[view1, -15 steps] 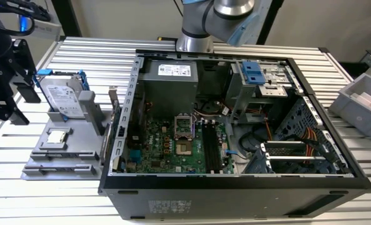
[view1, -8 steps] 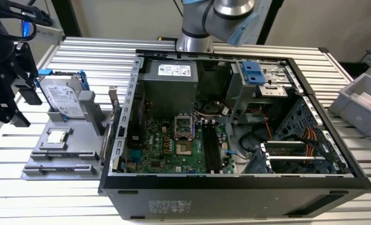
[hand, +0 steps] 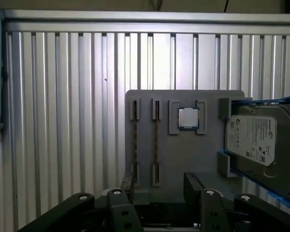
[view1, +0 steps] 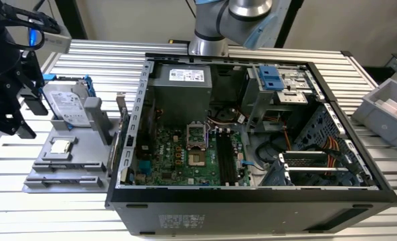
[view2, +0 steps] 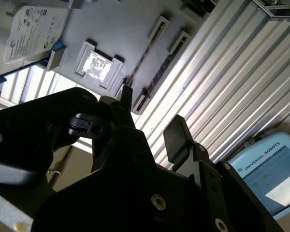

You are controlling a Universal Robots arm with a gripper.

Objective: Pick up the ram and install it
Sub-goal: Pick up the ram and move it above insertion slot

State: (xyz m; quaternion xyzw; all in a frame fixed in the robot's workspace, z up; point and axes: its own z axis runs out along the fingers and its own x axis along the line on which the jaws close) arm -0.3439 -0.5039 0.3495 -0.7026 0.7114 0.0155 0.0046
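Note:
A grey holder plate (hand: 183, 154) lies on the slatted table beside the open computer case (view1: 252, 196). Two narrow slots on the plate each show a thin dark strip edge-on. The strip (hand: 156, 140) that lines up with my gripper looks like the ram, also seen in the second wrist view (view2: 145, 55). My gripper (hand: 159, 182) hangs above the plate's edge, open with nothing between its black fingers (view2: 178, 135). In the exterior view the gripper (view1: 25, 118) is at the far left, over the holder (view1: 64, 160). The long black motherboard slots (view1: 226, 158) sit inside the case.
A silver hard drive in a blue frame (view1: 68, 103) stands on the holder close to my gripper, with a small square chip (hand: 188, 117) seated next to it. A grey bin (view1: 389, 113) sits at the exterior view's right. A tablet screen (view2: 266, 169) lies on the table.

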